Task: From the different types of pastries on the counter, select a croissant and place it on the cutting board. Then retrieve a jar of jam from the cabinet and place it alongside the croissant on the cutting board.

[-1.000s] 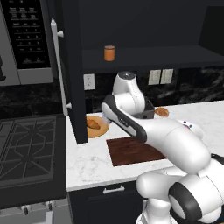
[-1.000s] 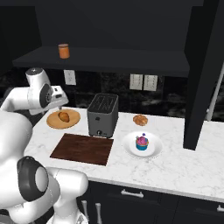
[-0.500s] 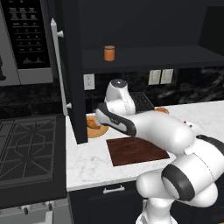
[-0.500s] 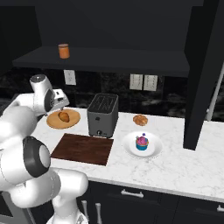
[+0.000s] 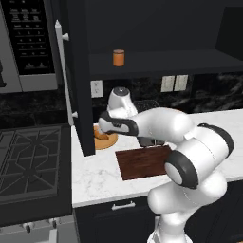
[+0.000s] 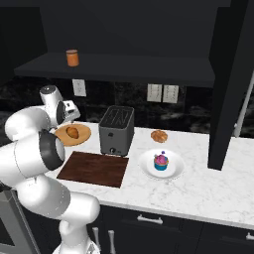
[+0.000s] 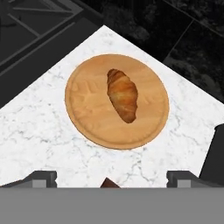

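Tool (image 7: pixel 112 179) now hangs over the round plate (image 7: pixel 83 113), fingers spread wide and empty; we note the arm has lowered toward the plate. Bench (image 7: pixel 39 131) bears both. Croissant (image 7: pixel 122 95) lies on the plate, ready for descent; jar of jam (image 5: pixel 118 57) waits on the cabinet shelf.

Kitchen: stove (image 5: pixel 28 161), microwave (image 5: pixel 28 42), toaster (image 6: pixel 116 130) (marble counter (image 6: pixel 198 178)).

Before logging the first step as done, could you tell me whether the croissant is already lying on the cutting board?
No: in the hand view the croissant lies on the round wooden plate, not on the cutting board.
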